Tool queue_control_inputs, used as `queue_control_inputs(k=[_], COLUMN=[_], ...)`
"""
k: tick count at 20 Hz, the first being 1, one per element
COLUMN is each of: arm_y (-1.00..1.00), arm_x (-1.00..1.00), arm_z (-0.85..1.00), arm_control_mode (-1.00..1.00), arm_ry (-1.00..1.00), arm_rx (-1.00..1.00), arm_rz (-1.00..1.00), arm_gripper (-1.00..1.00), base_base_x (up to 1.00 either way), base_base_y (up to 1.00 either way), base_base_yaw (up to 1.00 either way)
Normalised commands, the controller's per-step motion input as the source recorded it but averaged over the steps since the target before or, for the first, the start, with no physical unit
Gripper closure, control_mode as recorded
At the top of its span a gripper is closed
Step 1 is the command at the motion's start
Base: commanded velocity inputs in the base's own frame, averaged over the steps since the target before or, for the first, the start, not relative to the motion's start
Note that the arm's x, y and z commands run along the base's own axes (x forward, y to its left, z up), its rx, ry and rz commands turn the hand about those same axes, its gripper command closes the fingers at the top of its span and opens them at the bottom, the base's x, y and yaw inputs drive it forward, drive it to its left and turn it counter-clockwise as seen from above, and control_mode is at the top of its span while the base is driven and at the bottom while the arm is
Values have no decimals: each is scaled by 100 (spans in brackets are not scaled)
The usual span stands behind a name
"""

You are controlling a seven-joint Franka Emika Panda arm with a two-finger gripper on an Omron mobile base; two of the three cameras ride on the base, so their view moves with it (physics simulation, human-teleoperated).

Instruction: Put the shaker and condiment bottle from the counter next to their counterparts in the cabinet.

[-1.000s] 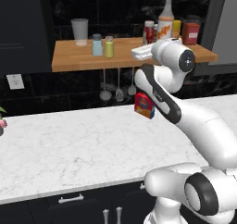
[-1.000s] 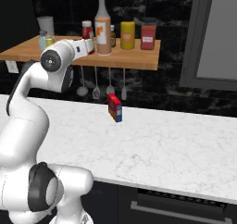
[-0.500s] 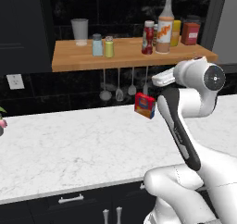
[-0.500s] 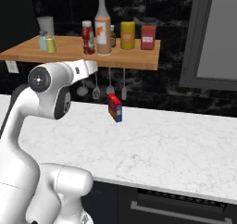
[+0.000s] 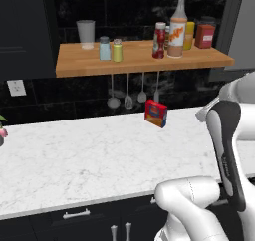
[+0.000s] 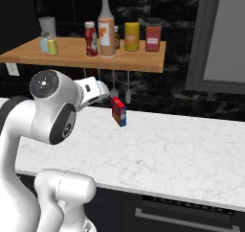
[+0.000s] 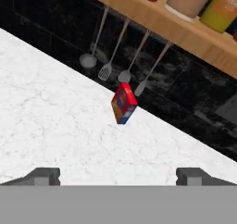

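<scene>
A white robot arm stands in front of a long white marble-patterned worktop (image 5: pixel 74 160) with grey veins and dark drawers below. Its claw (image 7: pixel 118 176) is spread wide and holds nothing; two small dark fingertips (image 7: pixel 44 175) rise at the bottom of the hand view, looking down over bare marble.

Both task items already stand on the cabinet (image 5: pixel 139 60), a flat light-brown wooden shelf board against a dark glossy wall. The small yellow-green shaker (image 5: pixel 117 51), a smooth cylinder with a grey cap, stands just beside the pale blue shaker (image 5: pixel 104 49). The small red condiment bottle (image 5: pixel 159 41), white-capped with a white label band, stands just beside the tall orange-labelled bottle (image 5: pixel 177 28) with a slim neck. The task appears complete.

The risk now lies in the arm's pulling away. Both pairs are narrow, upright and close together, so a bump from the arm's elbow or claw would likely topple one into its neighbour or off the shelf's front edge. A small red and blue box (image 5: pixel 156 113) stands tilted on the worktop near the wall, below metal utensils (image 5: pixel 127 93) hanging under the shelf; a low sweep could knock either
</scene>
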Motion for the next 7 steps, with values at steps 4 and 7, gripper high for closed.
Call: queue_control_inputs(k=[4,7], arm_y=[-44,-34], arm_x=[-100,-100], arm_z=[-59,-91], arm_control_mode=[-100,-100], arm_ry=[51,64], arm_rx=[-17,-26], arm_rz=[9,4], arm_gripper=[-100,-100], base_base_x=[0,0], base_base_y=[0,0], base_base_yaw=[0,0])
